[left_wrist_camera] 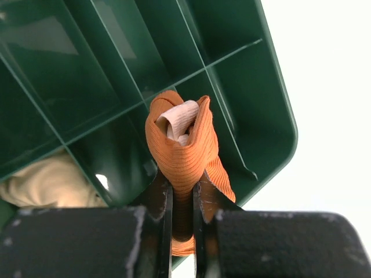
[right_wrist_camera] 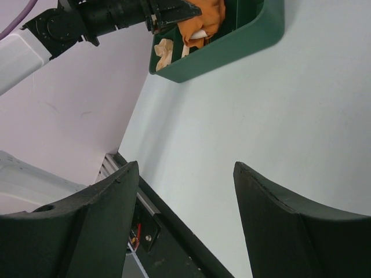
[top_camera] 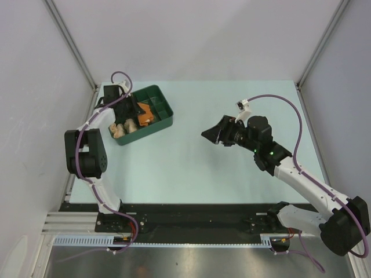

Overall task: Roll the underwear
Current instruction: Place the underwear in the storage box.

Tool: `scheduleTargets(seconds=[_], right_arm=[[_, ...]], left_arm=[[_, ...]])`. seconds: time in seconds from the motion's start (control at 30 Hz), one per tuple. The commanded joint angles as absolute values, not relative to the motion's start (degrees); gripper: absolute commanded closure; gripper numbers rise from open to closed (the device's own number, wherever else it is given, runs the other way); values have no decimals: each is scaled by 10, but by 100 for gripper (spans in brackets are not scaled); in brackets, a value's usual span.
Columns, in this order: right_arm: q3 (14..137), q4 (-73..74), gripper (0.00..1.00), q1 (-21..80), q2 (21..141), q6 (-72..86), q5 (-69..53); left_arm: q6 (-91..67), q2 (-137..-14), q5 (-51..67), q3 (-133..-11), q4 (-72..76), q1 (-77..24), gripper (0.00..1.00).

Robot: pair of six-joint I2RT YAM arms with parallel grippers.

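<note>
The underwear in rust-orange (left_wrist_camera: 184, 152) is a tight bundle with its cream edging curled at the centre of the far end. It is pinched between the two fingers of the left hand (left_wrist_camera: 182, 194), which are pressed against its sides with only the cloth between them. The bundle hangs over the middle of the dark green tray (left_wrist_camera: 272, 104), above a point where the dividers cross. Whether it touches the plastic below cannot be told.

A pale cream garment (left_wrist_camera: 49, 182) lies in a compartment to the left of the bundle in the left wrist view. From above, two pale bundles (top_camera: 124, 127) sit side by side in the tray's near-left end, just beside the orange one (top_camera: 145, 114).

The tray stands on the far left part of the light table (top_camera: 203, 174). The right hand (top_camera: 211, 134) hovers above the table's middle, well apart from the tray. Its fingers are spread wide and hold nothing.
</note>
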State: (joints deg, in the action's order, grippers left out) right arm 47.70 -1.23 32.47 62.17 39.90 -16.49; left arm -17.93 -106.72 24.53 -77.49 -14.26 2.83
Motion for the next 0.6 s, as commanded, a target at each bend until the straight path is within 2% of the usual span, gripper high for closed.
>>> scheduleTargets(seconds=[0.0,0.57], right_arm=[[478,-40,29,322,608,403,-170],[476,-40,29,323,609,411,-171]], left_arm=[[-141,-1080,218,-810,-173,39,100],[-131,-1098,144,-839,-275,40,100]])
